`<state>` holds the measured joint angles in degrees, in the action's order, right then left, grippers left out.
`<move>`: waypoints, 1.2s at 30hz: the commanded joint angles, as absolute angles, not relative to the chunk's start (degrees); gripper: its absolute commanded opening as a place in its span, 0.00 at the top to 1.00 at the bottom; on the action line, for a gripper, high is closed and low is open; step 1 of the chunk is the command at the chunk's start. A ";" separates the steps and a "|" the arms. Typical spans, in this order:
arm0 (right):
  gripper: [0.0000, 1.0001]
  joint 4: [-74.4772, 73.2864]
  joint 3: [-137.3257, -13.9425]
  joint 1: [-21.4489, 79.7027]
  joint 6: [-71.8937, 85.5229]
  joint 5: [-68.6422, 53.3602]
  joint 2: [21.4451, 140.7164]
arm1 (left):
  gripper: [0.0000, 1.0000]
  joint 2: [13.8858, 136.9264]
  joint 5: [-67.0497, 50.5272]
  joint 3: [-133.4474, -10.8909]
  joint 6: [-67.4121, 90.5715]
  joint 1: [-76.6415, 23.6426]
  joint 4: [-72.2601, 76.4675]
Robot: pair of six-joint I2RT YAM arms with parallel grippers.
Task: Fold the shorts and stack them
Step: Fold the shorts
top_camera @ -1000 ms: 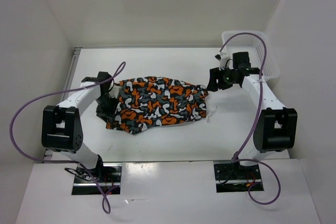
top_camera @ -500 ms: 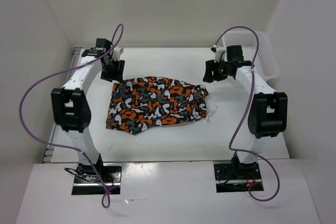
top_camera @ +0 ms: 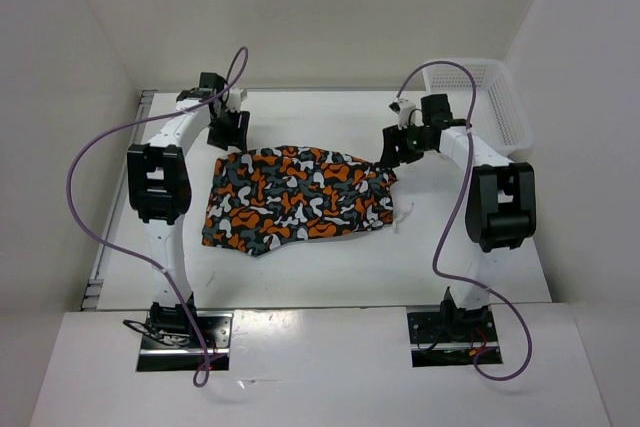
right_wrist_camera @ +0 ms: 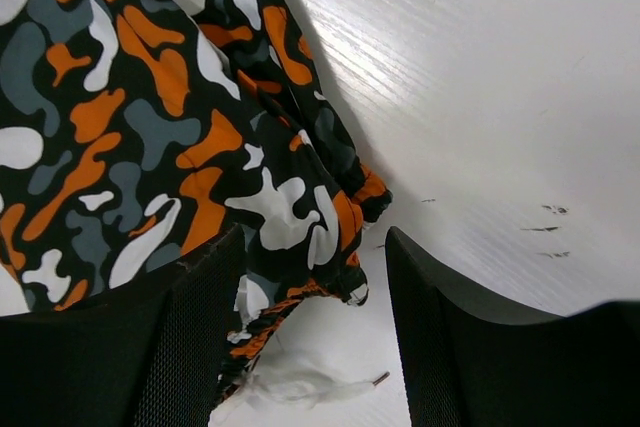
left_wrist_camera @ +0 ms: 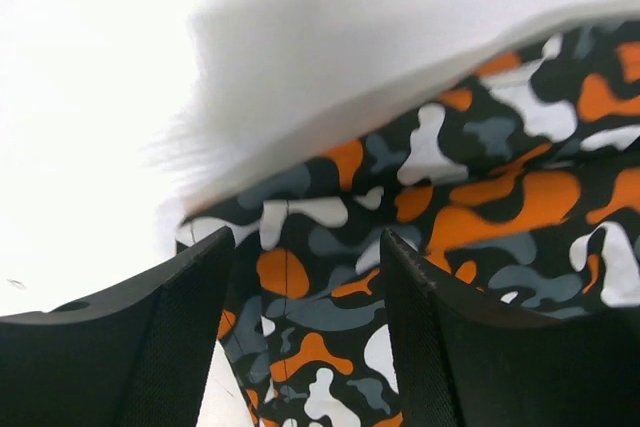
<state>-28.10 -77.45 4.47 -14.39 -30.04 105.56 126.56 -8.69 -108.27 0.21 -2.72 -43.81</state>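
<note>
Leaves the shorts [top_camera: 298,199] flat and unheld in the middle of the table [top_camera: 470,247]. Puts the left gripper [top_camera: 228,135] over the far-left corner, off the left edge worked a second ago, and the right gripper [top_camera: 392,152] over the far-right corner; likely sets up the next fold. Stretches both arms forward, jaws spread and empty.

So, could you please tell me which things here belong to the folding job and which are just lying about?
Belonging to the job: the shorts; the left tool; the right tool.
Just lying about: the white mesh basket at the far right corner.
</note>
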 commanded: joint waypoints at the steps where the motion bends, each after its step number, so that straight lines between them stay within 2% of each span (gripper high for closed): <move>1: 0.36 -27.60 -76.47 4.83 -17.04 -30.50 106.70 | 0.31 127.35 -9.23 -110.65 0.00 -2.90 -42.10; 7: 0.36 -29.18 -77.78 4.83 -18.98 -30.50 108.98 | 0.33 128.58 -10.02 -109.34 0.00 -3.42 -44.38; 11: 0.28 -30.40 -78.39 4.83 -19.51 -31.02 109.51 | 0.33 126.66 -10.81 -104.95 0.00 -3.43 -44.91; 16: 0.28 -31.64 -78.40 4.13 -21.01 -33.66 110.03 | 0.31 128.31 -12.11 -104.85 0.00 -3.43 -44.38; 19: 0.38 -32.78 -78.93 4.13 -22.23 -34.89 110.57 | 0.43 128.94 -15.72 -106.96 0.00 -3.43 -44.91; 20: 0.45 -32.78 -78.93 4.13 -22.24 -34.89 110.57 | 0.55 128.94 -15.73 -107.48 0.00 -4.04 -44.91; 21: 0.66 -32.78 -78.93 4.13 -22.24 -34.89 110.57 | 0.65 128.94 -15.73 -107.49 0.00 -4.56 -44.91; 24: 0.91 -32.26 -79.53 4.13 -21.63 -33.41 111.09 | 0.98 127.89 -12.67 -107.49 0.00 -4.57 -44.91; 28: 0.94 -30.94 -82.70 4.13 -20.83 -32.26 110.57 | 1.00 121.92 -7.31 -107.49 0.00 -4.57 -43.77; 31: 1.00 -32.16 -86.21 4.13 -22.15 -33.49 110.57 | 1.00 117.52 -0.47 -107.49 0.00 -4.57 -43.77; 36: 1.00 -32.70 -88.77 4.13 -22.68 -34.72 111.18 | 1.00 111.55 5.70 -104.07 0.00 -4.57 -42.10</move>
<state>-32.12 -85.97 4.45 -21.56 -33.52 111.00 117.21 -1.04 -105.08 0.25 -4.71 -44.21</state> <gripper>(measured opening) 0.051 0.008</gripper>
